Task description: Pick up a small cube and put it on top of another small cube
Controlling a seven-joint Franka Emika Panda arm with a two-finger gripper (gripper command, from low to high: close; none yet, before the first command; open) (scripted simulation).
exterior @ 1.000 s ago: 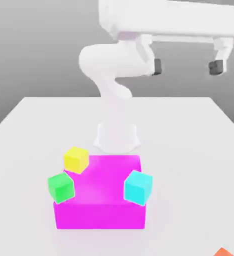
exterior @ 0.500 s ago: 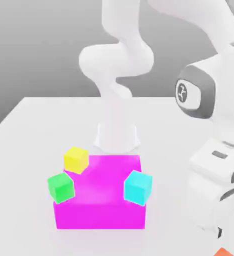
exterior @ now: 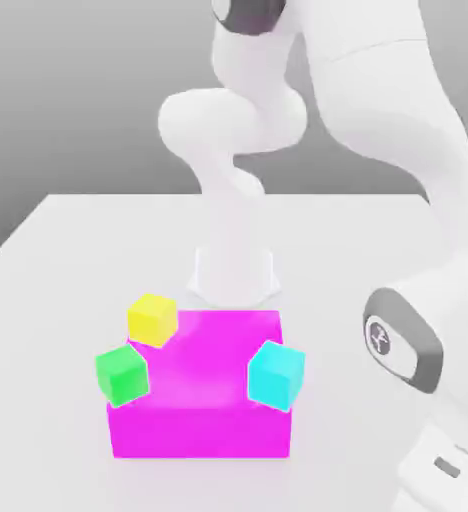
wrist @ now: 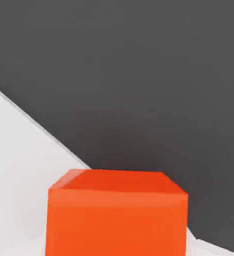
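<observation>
On the white bench (exterior: 68, 250) sits a large magenta block (exterior: 200, 395), near the foot of the arm's white base (exterior: 234, 272). 3 small cubes rest against or on this block. The yellow cube (exterior: 153, 319) sits tilted at the block's far corner on the exterior view's left. The green cube (exterior: 121, 374) is just in front of the yellow one, leaning at the block's edge on the same side. The cyan cube (exterior: 276, 374) is tilted at the block's edge on the exterior view's right. The yellow and green cubes are near each other; the cyan one is apart from both, across the block's top.

The arm (exterior: 378, 120) rises from its base, loops up out of the frame, and comes down along the exterior view's right, where a grey-ringed joint (exterior: 403, 337) shows low near the bench's front corner. The lower links run off the frame's lower right edge.

In the hand view, an orange cube (wrist: 116, 212) sits close to the camera on the white bench surface (wrist: 14, 165), its top face and 1 broad side visible. Behind it the bench edge runs diagonally against a dark grey background.

I cannot tell how far the tool is open, nor whether it holds anything.
</observation>
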